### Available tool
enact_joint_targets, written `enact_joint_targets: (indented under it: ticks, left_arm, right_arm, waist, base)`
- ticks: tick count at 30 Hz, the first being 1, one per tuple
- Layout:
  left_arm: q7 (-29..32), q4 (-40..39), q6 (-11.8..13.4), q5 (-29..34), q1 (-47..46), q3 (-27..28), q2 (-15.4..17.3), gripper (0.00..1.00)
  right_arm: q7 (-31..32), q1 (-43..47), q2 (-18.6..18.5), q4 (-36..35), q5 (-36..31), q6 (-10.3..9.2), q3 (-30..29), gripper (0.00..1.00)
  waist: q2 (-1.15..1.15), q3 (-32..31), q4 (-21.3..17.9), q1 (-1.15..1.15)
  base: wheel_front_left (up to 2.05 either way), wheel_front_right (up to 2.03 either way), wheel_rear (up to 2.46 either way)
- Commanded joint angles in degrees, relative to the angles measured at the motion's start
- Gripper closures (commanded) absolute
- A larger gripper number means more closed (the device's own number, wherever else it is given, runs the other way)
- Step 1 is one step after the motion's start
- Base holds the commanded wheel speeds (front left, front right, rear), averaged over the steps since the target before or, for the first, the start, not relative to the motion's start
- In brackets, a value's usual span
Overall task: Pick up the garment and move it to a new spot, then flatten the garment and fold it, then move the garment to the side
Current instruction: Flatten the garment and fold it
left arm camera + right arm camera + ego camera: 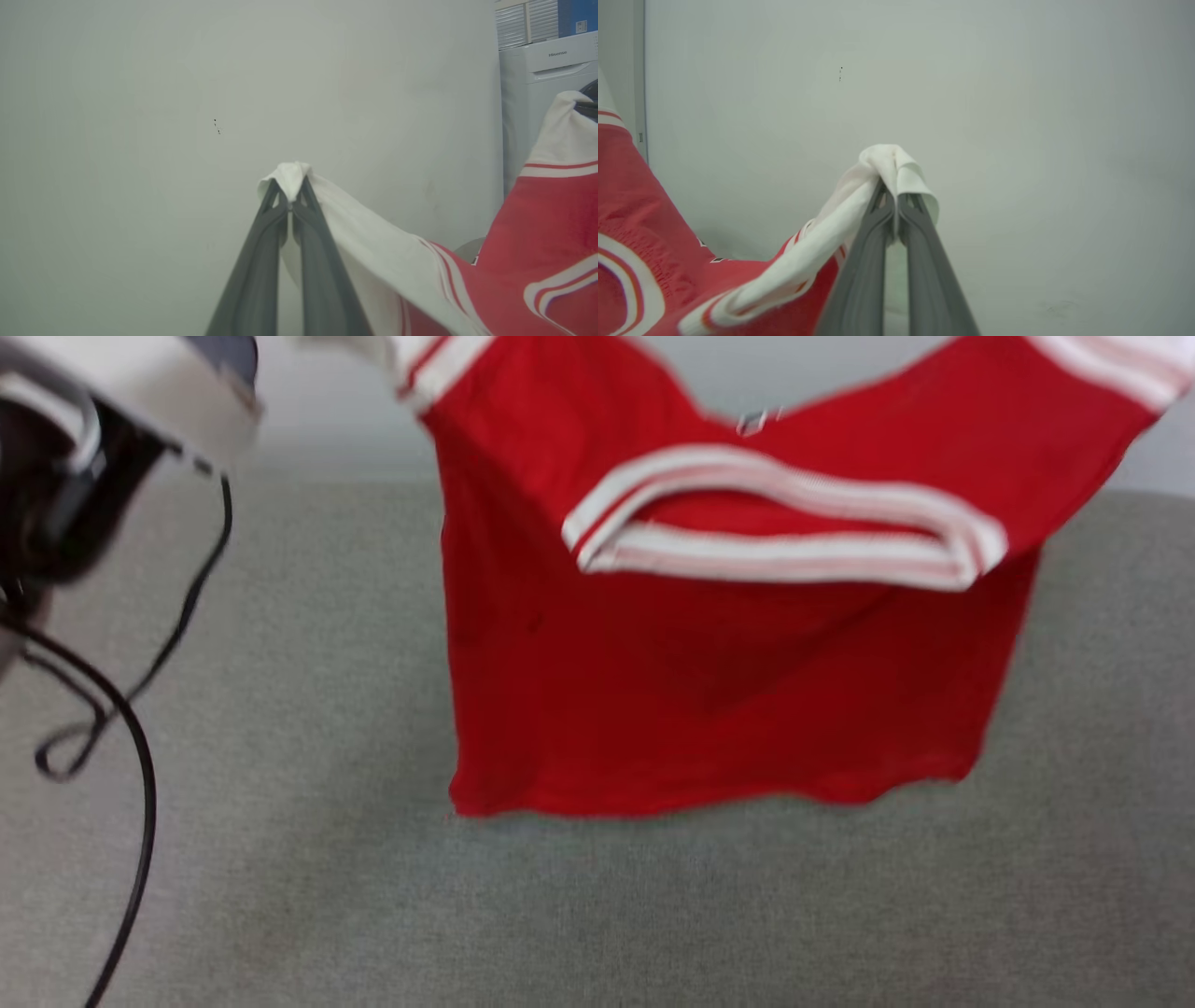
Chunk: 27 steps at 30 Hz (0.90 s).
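Head view has the garment (pixel 728 691) hanging spread over the grey cushion (pixel 280 877), a white sleeve clamped in the closed jaws of the left gripper (pixel 290 205) and the right gripper (pixel 895 205) alike, so pickup looks done, with placing, flattening, folding and setting aside left.

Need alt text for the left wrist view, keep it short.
The left hand, its two dark fingers pinched shut, holds the red garment up by a white sleeve before a pale wall. The shirt drapes away to the lower right, and a white appliance stands at the upper right edge.
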Motion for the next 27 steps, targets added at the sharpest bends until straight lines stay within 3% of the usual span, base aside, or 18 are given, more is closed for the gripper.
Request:
enact_joint_targets:
  ticks: [1, 9, 11, 15, 22, 27]
  left_arm:
    - [0.6, 0.9, -0.3, 0.2, -1.9, 0.3, -0.6, 1.00]
    - [2.6, 12.9, -4.1, 2.8, -17.4, 1.7, -7.2, 1.00]
    - [1.7, 19.4, -5.6, 3.6, -23.4, 2.8, -9.9, 1.00]
    - [0.8, 25.8, -7.1, 4.2, -28.3, 3.4, -11.9, 1.00]
    - [-2.3, 33.8, -9.4, 4.5, -30.1, 3.1, -13.6, 1.00]
    - [-6.0, 37.5, -11.1, 3.4, -24.0, 1.5, -14.2, 1.00]
  right_arm:
    - [-0.3, -2.6, -0.1, 0.9, -0.4, -0.06, 0.2, 1.00]
    - [-4.1, -26.5, 1.0, 14.9, -4.6, -0.07, 4.0, 1.00]
    - [-6.9, -36.8, 2.0, 23.3, -7.2, -0.07, 6.5, 1.00]
    - [-10.0, -44.9, 3.2, 30.7, -8.9, -0.07, 8.8, 1.00]
    - [-15.3, -51.4, 5.0, 41.2, -10.2, -0.07, 12.8, 1.00]
    - [-20.7, -46.7, 5.5, 47.5, -7.9, -0.07, 18.5, 1.00]
  waist:
    - [0.00, 4.7, 0.0, -0.01]
    - [0.00, 15.1, -0.2, -0.01]
    - [0.00, 18.9, -0.5, -0.01]
    - [0.00, 21.8, -0.5, -0.01]
    - [0.00, 24.8, -0.4, -0.01]
    - [0.00, 24.1, -0.3, -0.01]
  base:
    - [0.00, 0.00, 0.00]
    - [0.00, 0.00, 0.00]
    - [0.00, 0.00, 0.00]
    - [0.00, 0.00, 0.00]
    - [0.00, 0.00, 0.00]
    - [0.00, 0.00, 0.00]
